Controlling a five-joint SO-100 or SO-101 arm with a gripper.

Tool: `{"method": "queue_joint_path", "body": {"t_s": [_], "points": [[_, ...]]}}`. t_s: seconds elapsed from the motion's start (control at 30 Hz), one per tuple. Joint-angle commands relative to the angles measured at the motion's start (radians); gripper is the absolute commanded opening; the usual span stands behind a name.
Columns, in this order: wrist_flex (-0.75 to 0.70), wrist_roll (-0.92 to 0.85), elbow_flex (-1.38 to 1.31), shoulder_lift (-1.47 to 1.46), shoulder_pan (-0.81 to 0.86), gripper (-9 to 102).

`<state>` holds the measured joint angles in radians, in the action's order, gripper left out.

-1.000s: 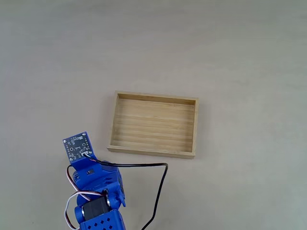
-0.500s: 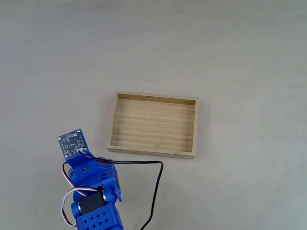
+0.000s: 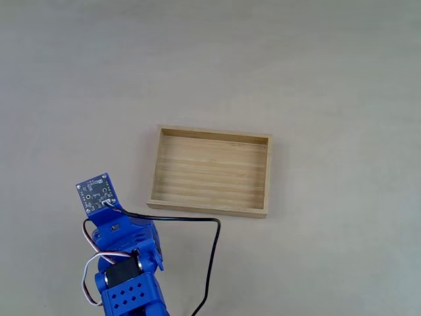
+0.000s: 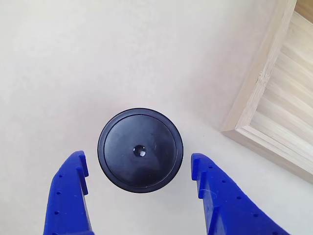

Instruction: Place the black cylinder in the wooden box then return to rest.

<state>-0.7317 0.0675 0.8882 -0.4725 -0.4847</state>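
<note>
Swung a little further left across the fixed view over the past second, away from the wooden box (image 3: pixel 210 171), with the small circuit board (image 3: pixel 96 192) at the arm's tip now sitting nearer the left edge and the black cable (image 3: pixel 212 263) trailing after it. Box unmoved and empty on the pale worktop (image 3: pixel 296 72). Seen from the other view: gripper (image 4: pixel 138 169) spread wide, blue fingers (image 4: pixel 73 191) standing either side of the black cylinder (image 4: pixel 140 150) with clear gaps and no contact. Cylinder upright on the worktop, dimpled top facing up, just outside the box corner (image 4: pixel 266 105) that shows at upper right. Points to an approach being lined up rather than a carry: jaws straddling the target but not yet closed. Pick-up, transfer into the box and return to rest all still ahead. Likely next need: a slight advance or drop, then a squeeze centred on the round body to avoid nudging it aside.
</note>
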Motion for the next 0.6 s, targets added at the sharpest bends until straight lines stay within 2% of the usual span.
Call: {"method": "queue_joint_path", "body": {"t_s": [0.0, 0.57], "points": [[0.035, -0.003, -0.106, -0.002, 0.002, 31], [0.072, 0.0, -0.135, 0.069, -0.006, 30]]}}
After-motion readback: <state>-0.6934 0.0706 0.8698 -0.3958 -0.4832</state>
